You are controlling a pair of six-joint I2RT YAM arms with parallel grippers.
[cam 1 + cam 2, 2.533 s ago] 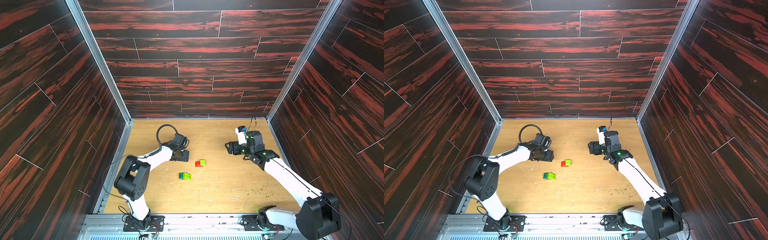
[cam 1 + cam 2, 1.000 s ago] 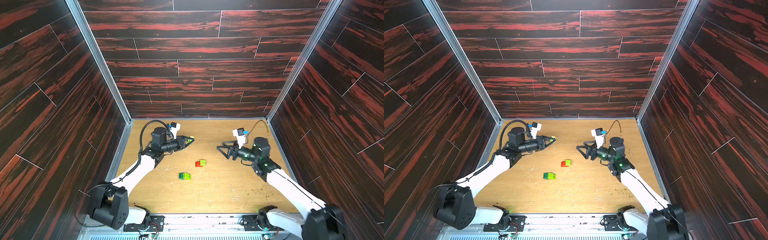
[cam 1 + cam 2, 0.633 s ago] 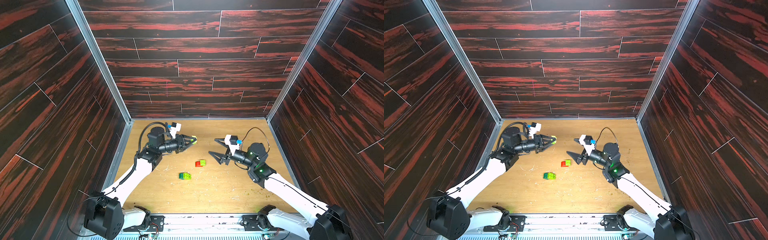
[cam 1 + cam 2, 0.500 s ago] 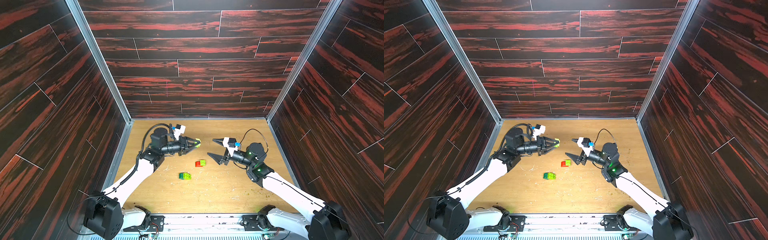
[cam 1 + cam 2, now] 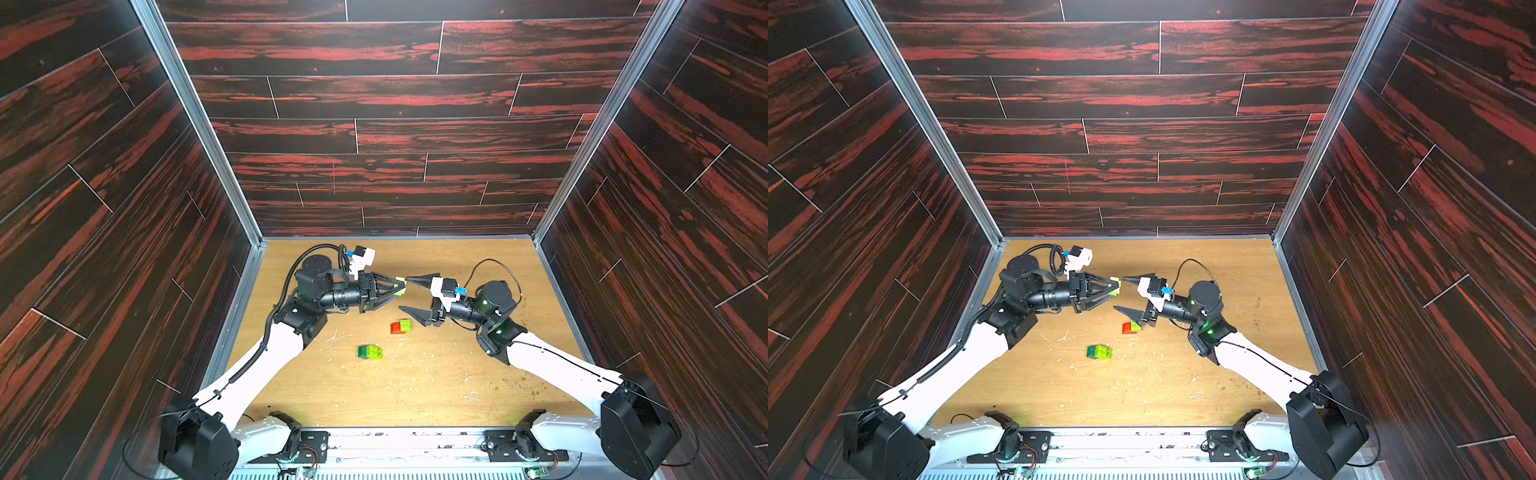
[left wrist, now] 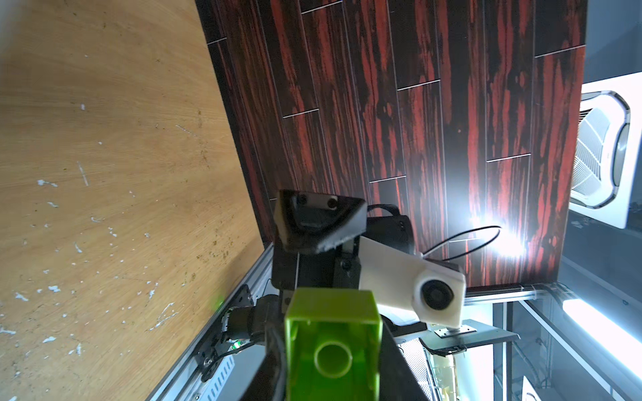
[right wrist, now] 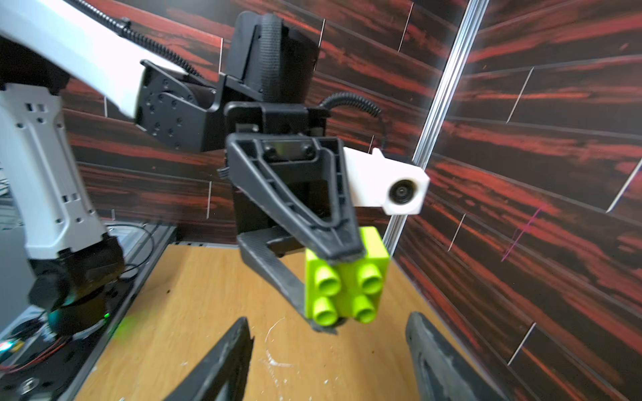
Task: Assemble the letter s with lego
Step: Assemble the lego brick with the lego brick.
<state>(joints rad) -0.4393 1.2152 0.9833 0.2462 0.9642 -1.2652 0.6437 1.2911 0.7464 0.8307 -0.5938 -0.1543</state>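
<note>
The tabletop [image 5: 415, 395] carries two joined pairs lying close together but separate, a red-and-lime pair [image 5: 401, 327] and a dark-green-and-lime pair [image 5: 370, 352], so the letter s is not yet built. Above them the left gripper [image 5: 1116, 286] reaches level toward the middle, clamped on a single lime brick [image 7: 347, 284]. The brick's studs point at the right gripper [image 5: 404, 294], whose fingers [image 7: 229, 361] stand apart and empty, just short of the brick. This looks like a mid-air handover, probably to get a better hold for pressing the brick on. Both top views show only a lime speck at the tips. The right wrist view shows four studs facing it, and the left wrist view shows the hollow underside.
</note>
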